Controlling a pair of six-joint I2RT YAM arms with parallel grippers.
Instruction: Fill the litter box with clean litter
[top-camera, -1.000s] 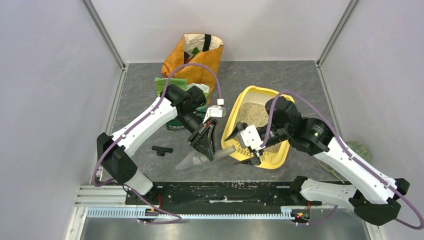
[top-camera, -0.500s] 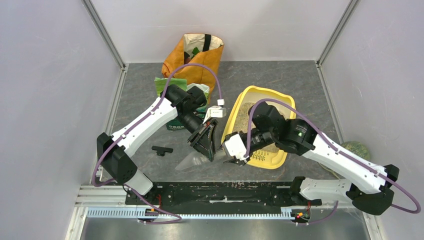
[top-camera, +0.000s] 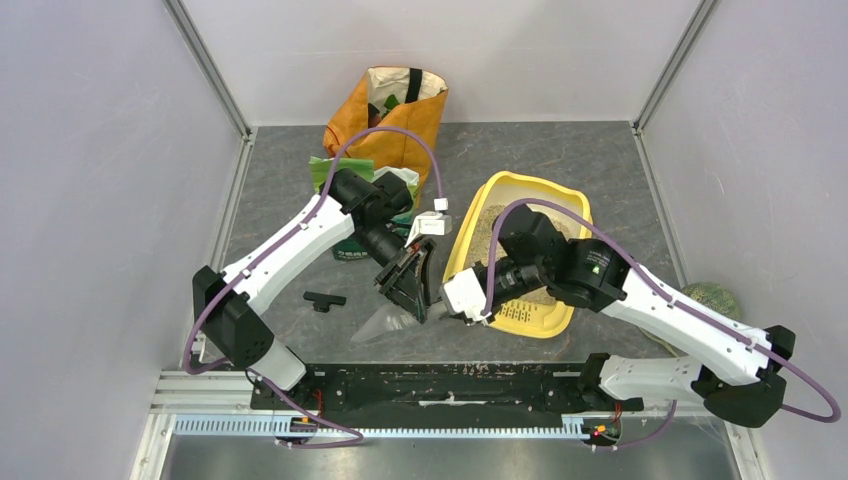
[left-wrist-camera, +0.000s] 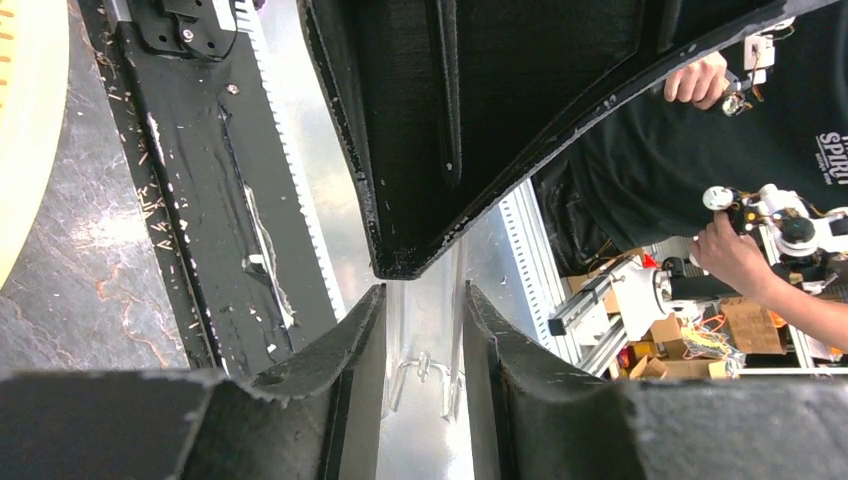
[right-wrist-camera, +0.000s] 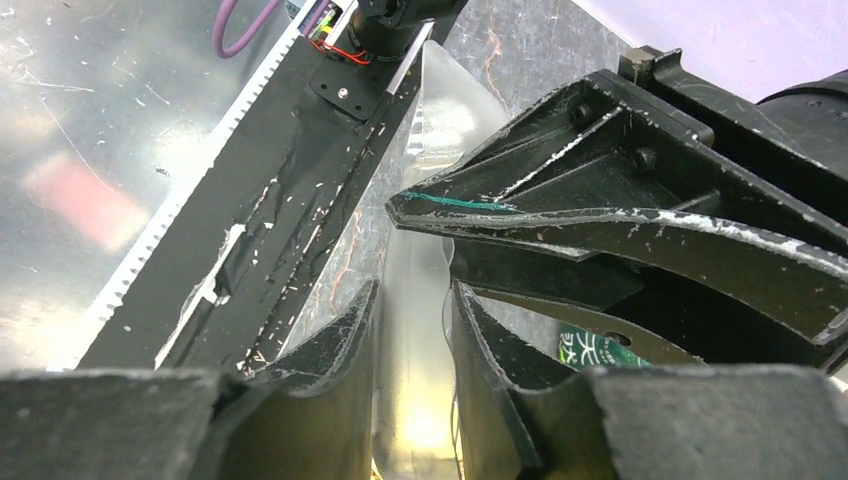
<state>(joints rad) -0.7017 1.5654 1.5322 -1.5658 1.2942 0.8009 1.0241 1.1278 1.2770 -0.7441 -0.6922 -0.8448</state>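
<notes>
The left arm (top-camera: 290, 240) and right arm (top-camera: 680, 320) both bend inward to meet by the bench's (top-camera: 600, 160) near edge. The left pincer (left-wrist-camera: 423, 300) and right pincer (right-wrist-camera: 412, 295) are each clenched on one clear plastic item (top-camera: 378, 325) (tips nearly nose to nose). I count two arms, one litter box (top-camera: 520, 180) on the bench's right half holding clean litter (top-camera: 490, 225), one green bag (top-camera: 325, 170), one orange bag (top-camera: 385, 125) and one small black piece (top-camera: 323, 299).

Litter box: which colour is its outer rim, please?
The litter box has a yellow rim. The top external view shows it best.
</notes>
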